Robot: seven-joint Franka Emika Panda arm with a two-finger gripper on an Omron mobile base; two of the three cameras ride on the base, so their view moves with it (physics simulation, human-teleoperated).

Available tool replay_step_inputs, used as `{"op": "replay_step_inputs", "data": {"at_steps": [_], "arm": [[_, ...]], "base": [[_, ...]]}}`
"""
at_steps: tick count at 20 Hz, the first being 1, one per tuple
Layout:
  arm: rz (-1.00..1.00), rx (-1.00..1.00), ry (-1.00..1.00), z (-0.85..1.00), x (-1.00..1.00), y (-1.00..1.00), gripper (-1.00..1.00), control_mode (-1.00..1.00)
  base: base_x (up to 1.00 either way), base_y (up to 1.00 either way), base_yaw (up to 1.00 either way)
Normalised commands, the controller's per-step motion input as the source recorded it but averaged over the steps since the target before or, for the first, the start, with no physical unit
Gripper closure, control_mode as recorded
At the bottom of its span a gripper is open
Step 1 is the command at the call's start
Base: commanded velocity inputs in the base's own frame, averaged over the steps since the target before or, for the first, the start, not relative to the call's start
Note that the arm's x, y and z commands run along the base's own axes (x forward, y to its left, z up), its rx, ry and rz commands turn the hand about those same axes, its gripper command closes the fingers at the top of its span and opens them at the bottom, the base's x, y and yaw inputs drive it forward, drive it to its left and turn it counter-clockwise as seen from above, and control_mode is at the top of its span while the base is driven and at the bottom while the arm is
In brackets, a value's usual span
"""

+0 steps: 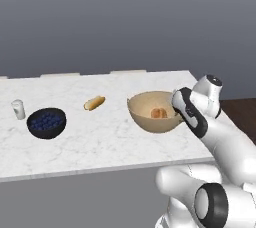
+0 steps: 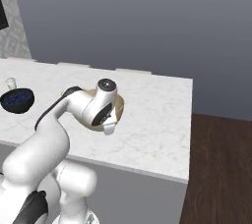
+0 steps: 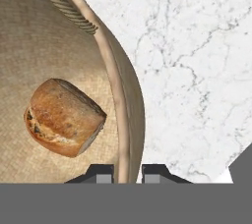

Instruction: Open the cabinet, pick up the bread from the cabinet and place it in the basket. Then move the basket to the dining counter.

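Surface: white marble dining counter [image 1: 115,142] with grey veins, dark grey wall behind.
Basket: tan basket [image 1: 145,117] sits on the counter near its right end.
Bread: golden-brown bread [image 3: 64,118] lies inside the basket.
Gripper: gripper [image 3: 127,173] is clamped narrow on the basket rim, one finger inside and one outside.
Others: bowl of blueberries [image 1: 46,122], hot-dog roll [image 1: 94,103] and small white cup [image 1: 18,109] stand to the basket's left.

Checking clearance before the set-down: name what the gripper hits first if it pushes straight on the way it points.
The gripper is shut on the basket rim, so the rim itself lies first in line; beyond it, probably the dining counter, though depth is unclear.
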Motion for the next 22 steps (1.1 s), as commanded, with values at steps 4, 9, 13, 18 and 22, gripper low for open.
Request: {"op": "replay_step_inputs", "data": {"at_steps": [4, 9, 13, 18, 22], "arm": [[0.16, 0.00, 0.03, -0.49, 0.10, 0.00, 1.00, -1.00], [0.11, 0.00, 0.01, -0.31, 0.04, 0.00, 1.00, -1.00], [0.03, 0.00, 0.00, -0.21, 0.15, 0.00, 1.00, -1.00], [0.00, 0.00, 0.00, -0.21, 0.25, 0.00, 1.00, -1.00], [0.00, 0.00, 0.01, -0.11, 0.22, 0.00, 1.00, -1.00]], "base": [[0.00, 0.00, 0.00], [0.00, 0.00, 0.00], [0.00, 0.00, 0.00], [0.00, 0.00, 0.00], [0.00, 0.00, 0.00]]}}
